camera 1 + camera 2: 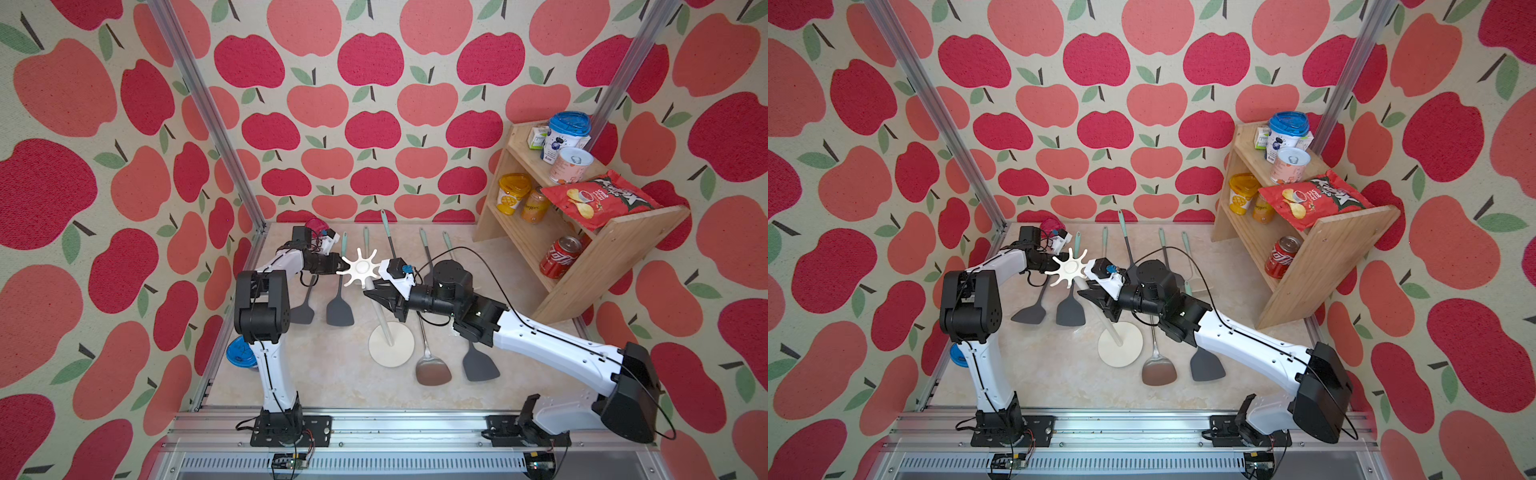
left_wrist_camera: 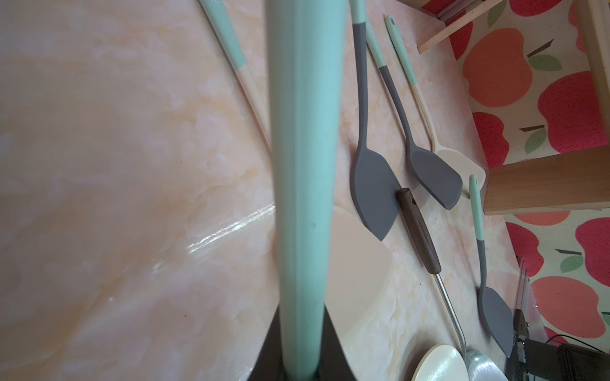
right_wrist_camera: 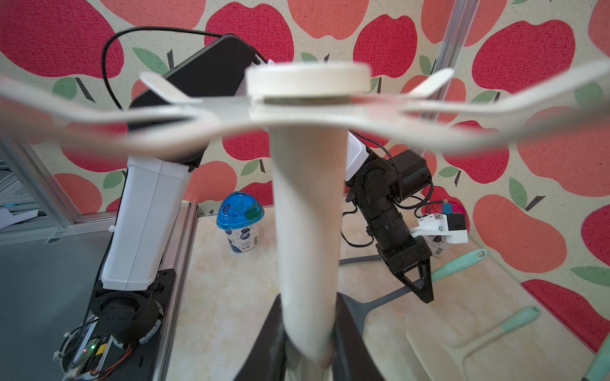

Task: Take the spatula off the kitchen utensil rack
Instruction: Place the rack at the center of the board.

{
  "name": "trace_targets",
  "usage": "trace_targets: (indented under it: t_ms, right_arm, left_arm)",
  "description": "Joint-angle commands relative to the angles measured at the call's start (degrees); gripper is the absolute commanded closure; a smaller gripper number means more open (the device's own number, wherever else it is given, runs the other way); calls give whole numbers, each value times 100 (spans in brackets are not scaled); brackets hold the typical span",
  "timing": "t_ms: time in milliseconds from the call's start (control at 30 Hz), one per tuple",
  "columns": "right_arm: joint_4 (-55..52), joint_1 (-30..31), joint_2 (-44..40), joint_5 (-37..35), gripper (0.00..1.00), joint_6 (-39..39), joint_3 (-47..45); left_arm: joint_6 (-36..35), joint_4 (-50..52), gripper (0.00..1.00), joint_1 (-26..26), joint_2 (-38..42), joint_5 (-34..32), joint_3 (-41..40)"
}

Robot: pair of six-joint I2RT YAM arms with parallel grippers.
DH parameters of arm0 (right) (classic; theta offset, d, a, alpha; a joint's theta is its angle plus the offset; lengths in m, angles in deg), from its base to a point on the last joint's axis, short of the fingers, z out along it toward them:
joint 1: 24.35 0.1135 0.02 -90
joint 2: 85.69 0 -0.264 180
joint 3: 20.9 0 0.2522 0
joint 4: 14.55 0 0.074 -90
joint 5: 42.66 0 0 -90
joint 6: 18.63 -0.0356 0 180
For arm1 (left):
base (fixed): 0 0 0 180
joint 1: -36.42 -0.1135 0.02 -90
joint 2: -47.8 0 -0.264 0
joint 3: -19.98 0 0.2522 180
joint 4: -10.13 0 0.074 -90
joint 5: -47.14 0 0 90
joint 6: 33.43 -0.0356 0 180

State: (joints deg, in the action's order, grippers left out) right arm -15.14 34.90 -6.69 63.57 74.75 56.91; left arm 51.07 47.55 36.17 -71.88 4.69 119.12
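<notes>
The left claw [image 3: 422, 288] is closed on the spatula [image 3: 457, 264], pinching it where the mint-green handle meets the grey neck. In the right wrist view the holed end of that handle hangs free of the hook arms. In both top views the spatula sits just beside the star top [image 1: 360, 269] of the kitchen utensil rack [image 1: 1070, 266], on the left arm's side, with its dark grey head [image 1: 340, 313] pointing toward the front of the surface [image 1: 332, 374]. The right claw [image 1: 370, 293] is clamped around the rack's pole [image 3: 307, 214] just under the star top, a jaw on either side of it. The rack's round base [image 1: 395, 349] rests on the surface near the middle. Several other spatulas [image 2: 373, 184] lie flat around it, along with a metal turner [image 1: 433, 370] with a dark wooden handle just beside the base. A wooden shelf [image 1: 602, 257] of snacks and cans stands at the far corner on the right arm's side, and a blue-lidded cup [image 3: 240, 221] stands next to the left arm.
</notes>
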Motion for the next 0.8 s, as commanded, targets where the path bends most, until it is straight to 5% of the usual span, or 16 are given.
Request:
trace_targets:
  t_ms: [0,333,533,767]
  right_arm:
    - [697,-31,-75,-176,100,68,263]
    - [1102,-33,-204,-377,100,-88,-136]
    - [1382,-27,-365,-415,100,-246,-436]
    - [1567,-27,-496,-531,100,-259,-679]
  left_arm:
    - [-192,844,98,8,-317,137,-5]
    - [-24,1312,81,6,-474,-224,168]
    - [10,1565,58,0,-628,-543,311]
    - [145,941,36,44,69,-632,-180]
